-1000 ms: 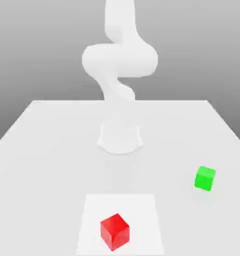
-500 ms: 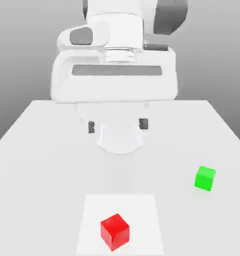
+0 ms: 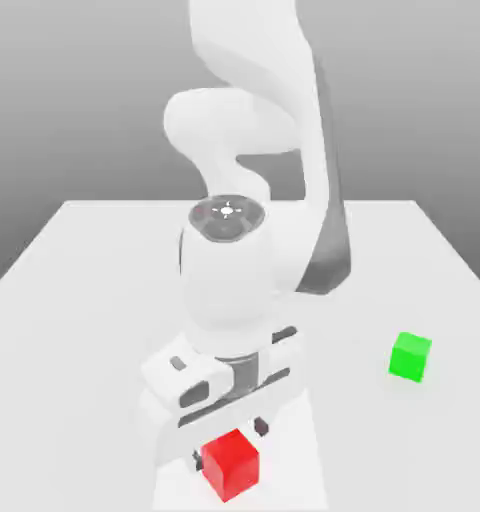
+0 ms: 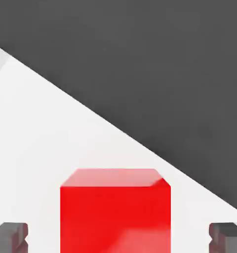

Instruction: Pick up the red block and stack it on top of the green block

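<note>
My pincer (image 4: 118, 236), jaws apart, straddles the small red cube (image 4: 115, 212) at lower centre; I descend level, centring both pads before closing.

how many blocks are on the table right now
2. The red block sits near the front edge of the table, between the open fingers of the gripper. The green block sits apart, toward the exterior view's right. The arm could hide others.
</note>
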`<state>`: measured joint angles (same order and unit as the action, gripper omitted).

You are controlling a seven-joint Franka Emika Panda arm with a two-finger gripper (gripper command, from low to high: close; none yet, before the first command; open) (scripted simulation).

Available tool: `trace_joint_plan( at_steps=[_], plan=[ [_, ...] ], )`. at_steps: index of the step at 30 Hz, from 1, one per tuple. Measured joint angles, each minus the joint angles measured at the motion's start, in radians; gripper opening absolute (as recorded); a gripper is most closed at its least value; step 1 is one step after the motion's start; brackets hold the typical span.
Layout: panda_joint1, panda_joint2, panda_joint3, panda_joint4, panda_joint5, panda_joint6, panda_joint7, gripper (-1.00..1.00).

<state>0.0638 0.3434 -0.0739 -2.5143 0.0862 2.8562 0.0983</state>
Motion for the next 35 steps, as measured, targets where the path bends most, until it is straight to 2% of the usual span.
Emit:
trace_joint_plan(
  at_steps=[6,12,14,17,24,27,31,32,35],
  plan=[
    [-0.002,0.005,0.003,0.001,0.000,0.003,0.000,-1.00],
    [0.031,-0.181,0.001,-0.040,-0.042,-0.142,0.024,-1.00],
    [0.085,-0.235,0.062,-0.082,-0.034,-0.154,0.001,-1.00],
    [0.241,-0.316,0.150,-0.150,-0.014,-0.165,-0.042,-1.00],
    [0.512,-0.501,0.296,-0.312,0.014,-0.186,-0.133,-1.00],
    [0.533,-0.456,0.327,-0.332,-0.018,-0.122,-0.121,-1.00],
    [0.533,-0.320,0.312,-0.329,-0.118,0.009,-0.052,-1.00],
    [0.535,-0.289,0.302,-0.328,-0.144,0.037,-0.033,1.00],
    [0.535,-0.289,0.302,-0.328,-0.144,0.037,-0.033,1.00]
  ],
)
